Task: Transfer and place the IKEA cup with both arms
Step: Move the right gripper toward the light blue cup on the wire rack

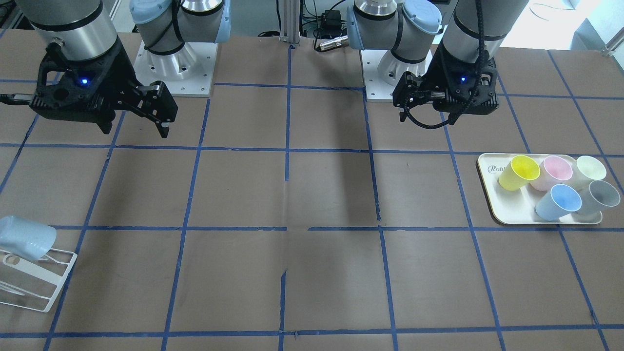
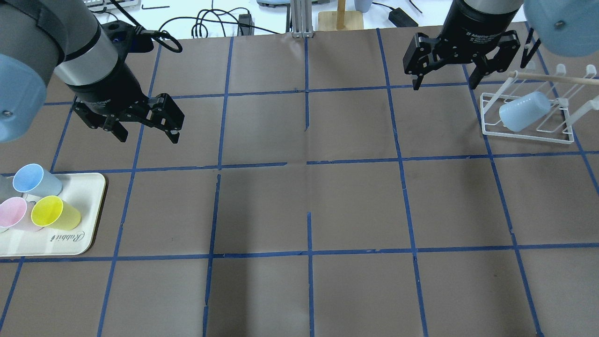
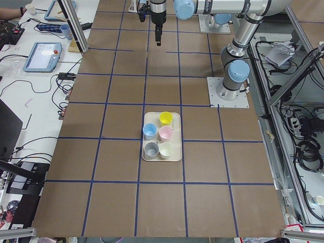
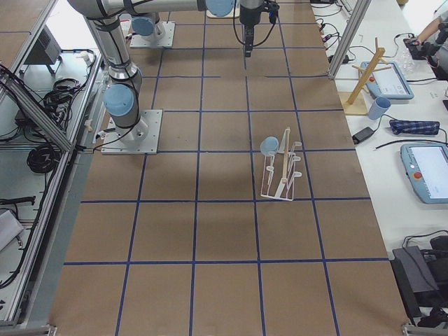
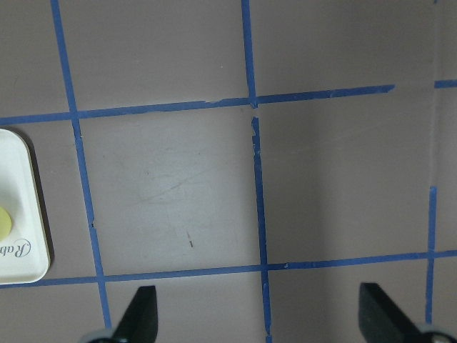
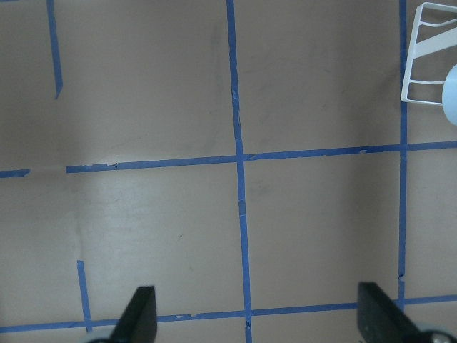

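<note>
The pale icy-blue IKEA cup [image 2: 523, 111] lies tilted on the white wire rack [image 2: 529, 133] at the table's right end; it also shows in the front view [image 1: 27, 236]. My right gripper [image 2: 444, 84] hangs open and empty above the table, to the left of the rack and apart from the cup. My left gripper [image 2: 149, 135] hangs open and empty above the table, beyond the tray. In both wrist views the open fingertips [image 5: 139, 314] [image 6: 139, 314] frame bare table.
A cream tray [image 2: 70, 243] at the left end holds a periwinkle-blue cup [image 2: 35, 180], a yellow cup [image 2: 54, 211], a pink cup [image 2: 14, 213], and in the front view a grey cup [image 1: 599, 197] and a pale cream cup [image 1: 591, 168]. Blue tape lines grid the brown table.
</note>
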Action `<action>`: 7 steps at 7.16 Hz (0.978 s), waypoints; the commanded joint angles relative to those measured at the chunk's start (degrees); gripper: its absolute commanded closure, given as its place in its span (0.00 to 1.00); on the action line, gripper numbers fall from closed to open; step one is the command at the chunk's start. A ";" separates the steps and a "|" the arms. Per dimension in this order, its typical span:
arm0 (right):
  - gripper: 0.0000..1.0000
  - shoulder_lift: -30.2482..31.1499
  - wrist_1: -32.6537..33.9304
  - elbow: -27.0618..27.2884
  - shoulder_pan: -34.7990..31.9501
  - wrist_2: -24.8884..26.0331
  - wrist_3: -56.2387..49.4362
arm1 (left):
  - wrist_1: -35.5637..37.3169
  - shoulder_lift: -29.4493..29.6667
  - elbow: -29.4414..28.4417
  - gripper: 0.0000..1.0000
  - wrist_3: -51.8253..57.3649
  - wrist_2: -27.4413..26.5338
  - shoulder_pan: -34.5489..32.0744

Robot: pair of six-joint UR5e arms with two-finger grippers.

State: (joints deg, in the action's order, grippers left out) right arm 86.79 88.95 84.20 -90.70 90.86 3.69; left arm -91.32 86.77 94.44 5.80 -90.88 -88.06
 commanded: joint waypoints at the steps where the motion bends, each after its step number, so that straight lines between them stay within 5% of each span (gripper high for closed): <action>1: 0.00 0.05 0.00 0.00 0.00 0.02 0.00 | 0.00 -0.37 0.13 0.00 0.00 0.08 0.00; 4: 0.00 -0.04 0.18 -0.09 1.05 0.02 -0.43 | -0.09 -0.46 0.04 0.00 0.00 0.08 0.00; 7: 0.00 -0.13 1.57 0.35 12.00 -0.07 -13.92 | -0.88 -0.98 0.13 0.00 0.09 -0.09 0.00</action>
State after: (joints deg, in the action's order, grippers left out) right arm 86.73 89.39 84.22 -83.72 90.83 -4.17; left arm -91.99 85.95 94.52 5.82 -90.95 -88.06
